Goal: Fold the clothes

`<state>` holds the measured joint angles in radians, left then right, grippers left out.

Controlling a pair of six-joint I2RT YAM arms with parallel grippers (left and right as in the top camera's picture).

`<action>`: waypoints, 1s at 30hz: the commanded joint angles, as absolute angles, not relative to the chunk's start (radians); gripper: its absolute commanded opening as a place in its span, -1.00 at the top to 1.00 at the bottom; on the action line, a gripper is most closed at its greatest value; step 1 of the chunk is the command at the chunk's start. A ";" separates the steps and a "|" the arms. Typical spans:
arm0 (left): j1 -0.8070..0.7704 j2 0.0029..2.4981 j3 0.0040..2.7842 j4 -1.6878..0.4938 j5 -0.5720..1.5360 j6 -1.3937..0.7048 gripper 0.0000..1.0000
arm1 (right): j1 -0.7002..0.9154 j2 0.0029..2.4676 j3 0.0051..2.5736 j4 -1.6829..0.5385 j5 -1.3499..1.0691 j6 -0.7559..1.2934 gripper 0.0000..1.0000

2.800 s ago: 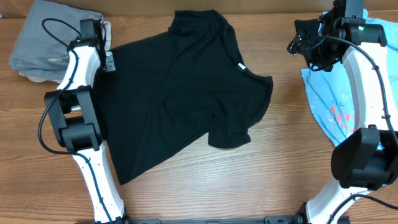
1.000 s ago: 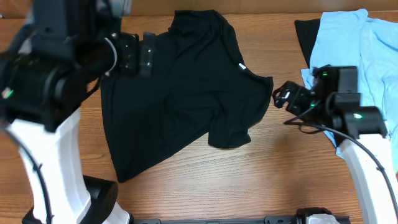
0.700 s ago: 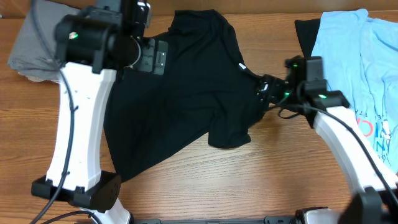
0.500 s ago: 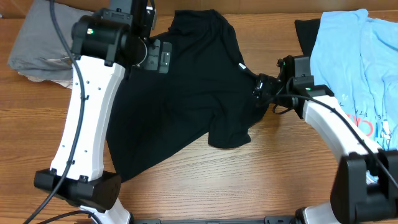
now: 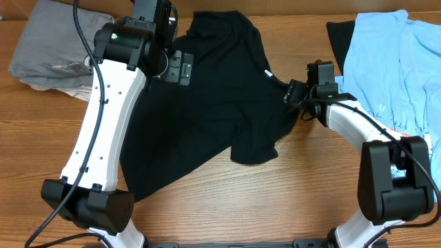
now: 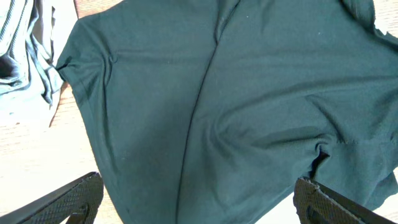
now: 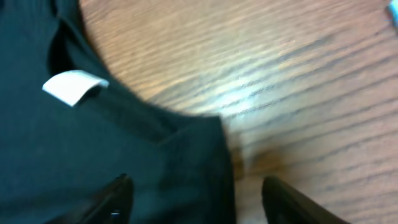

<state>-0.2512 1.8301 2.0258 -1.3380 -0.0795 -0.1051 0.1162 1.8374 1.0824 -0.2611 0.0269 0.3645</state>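
Observation:
The black T-shirt (image 5: 207,103) lies spread and rumpled across the middle of the table, its white neck label (image 5: 266,74) facing up. My left gripper (image 5: 181,67) hovers above the shirt's upper left part. In the left wrist view the shirt (image 6: 236,99) fills the frame, and the left gripper (image 6: 199,205) stands wide open with only fabric far below. My right gripper (image 5: 291,93) is low at the shirt's right edge near the collar. In the right wrist view its fingers (image 7: 115,196) straddle the shirt's edge (image 7: 211,162), still apart, with the label (image 7: 71,86) just ahead.
A light blue red-printed tee (image 5: 393,62) lies at the right edge, partly over a black cloth (image 5: 337,38). Grey and beige folded garments (image 5: 48,41) sit at the back left. Bare wood (image 5: 275,200) runs along the front.
The right arm has swung left from beside the blue tee down to the black shirt's right edge, its jaws narrowing. The left gripper has shifted right over the shirt's upper left.

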 commanded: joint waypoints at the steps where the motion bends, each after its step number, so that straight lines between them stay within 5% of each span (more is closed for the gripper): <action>1: -0.247 1.824 2.020 -1.335 -0.089 -0.120 -0.99 | 0.102 1.857 1.078 -0.228 0.059 0.359 -0.22; 7: -0.247 1.824 2.017 -1.335 -0.089 -0.120 -0.99 | 0.099 1.866 1.078 -0.214 0.059 0.359 0.38; 15: -0.247 1.825 2.017 -1.335 -0.089 -0.120 -1.00 | 0.097 1.909 1.078 -0.201 0.047 0.361 0.39; 20: -0.247 1.825 2.017 -1.334 -0.089 -0.120 -1.00 | 0.090 1.922 1.080 -0.212 0.044 0.381 0.91; 30: -0.247 1.825 2.017 -1.323 -0.089 -0.120 -1.00 | -0.092 1.750 1.121 -0.501 0.023 0.447 0.92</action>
<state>-0.2508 1.8301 2.0216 -1.3315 -0.0799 -0.1051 -0.0135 1.8595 1.0866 -0.4236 0.0151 0.4149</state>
